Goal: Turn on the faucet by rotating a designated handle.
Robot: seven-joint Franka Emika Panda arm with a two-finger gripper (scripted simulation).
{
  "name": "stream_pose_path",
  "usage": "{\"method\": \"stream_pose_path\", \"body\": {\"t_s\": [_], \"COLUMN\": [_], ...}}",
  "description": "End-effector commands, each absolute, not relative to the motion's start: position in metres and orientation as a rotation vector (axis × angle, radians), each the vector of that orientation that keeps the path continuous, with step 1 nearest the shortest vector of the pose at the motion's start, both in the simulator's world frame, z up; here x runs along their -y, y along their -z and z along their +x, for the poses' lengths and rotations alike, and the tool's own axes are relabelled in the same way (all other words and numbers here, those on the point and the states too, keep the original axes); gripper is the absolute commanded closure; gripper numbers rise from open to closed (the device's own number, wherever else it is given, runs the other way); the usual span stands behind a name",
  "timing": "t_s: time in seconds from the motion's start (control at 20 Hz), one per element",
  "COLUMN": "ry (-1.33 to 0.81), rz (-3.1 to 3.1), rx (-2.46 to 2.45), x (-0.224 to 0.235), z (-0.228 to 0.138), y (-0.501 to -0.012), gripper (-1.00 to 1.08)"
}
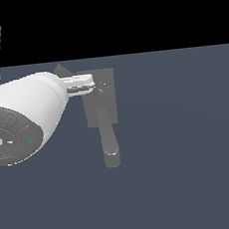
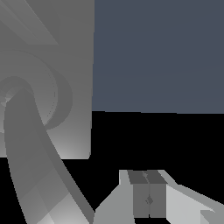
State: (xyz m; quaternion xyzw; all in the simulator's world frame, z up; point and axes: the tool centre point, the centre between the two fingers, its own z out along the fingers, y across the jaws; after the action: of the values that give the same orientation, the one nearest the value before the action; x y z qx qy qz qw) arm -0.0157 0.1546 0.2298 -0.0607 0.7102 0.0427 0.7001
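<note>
With its fingers pressed together and gripping nothing, the end effector (image 1: 89, 83) is reaching the hub of the faucet (image 1: 100, 105), left of centre, where the handle (image 1: 61, 70) is awaiting, I judge, a sideways push.

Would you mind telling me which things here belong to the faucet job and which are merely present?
Belonging to the job:
- faucet
- handle, hanging down from the hub
- gripper, beside the hub, holding nothing

Merely present:
- base block, part of the faucet but not what gets turned
- blue-grey floor
</note>
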Motion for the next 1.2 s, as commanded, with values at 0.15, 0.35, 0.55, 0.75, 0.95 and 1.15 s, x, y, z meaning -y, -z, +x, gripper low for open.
{"method": "stream_pose_path", "body": {"t_s": [0.15,0.35,0.55,0.75,0.95,1.15], "ry": [-0.095,-0.096,-0.096,-0.096,-0.137,-0.130], "rz": [-0.134,-0.134,-0.134,-0.133,-0.073,-0.084], "rx": [-1.578,-1.575,-1.572,-1.569,-1.536,-1.542], "x": [-0.142,-0.132,-0.121,-0.110,-0.106,-0.093], "z": [-0.013,-0.012,-0.010,-0.009,-0.010,-0.008], "y": [-0.244,-0.256,-0.268,-0.281,-0.278,-0.282], "gripper": [1.08,1.08,1.08,1.08,1.08,1.08]}}
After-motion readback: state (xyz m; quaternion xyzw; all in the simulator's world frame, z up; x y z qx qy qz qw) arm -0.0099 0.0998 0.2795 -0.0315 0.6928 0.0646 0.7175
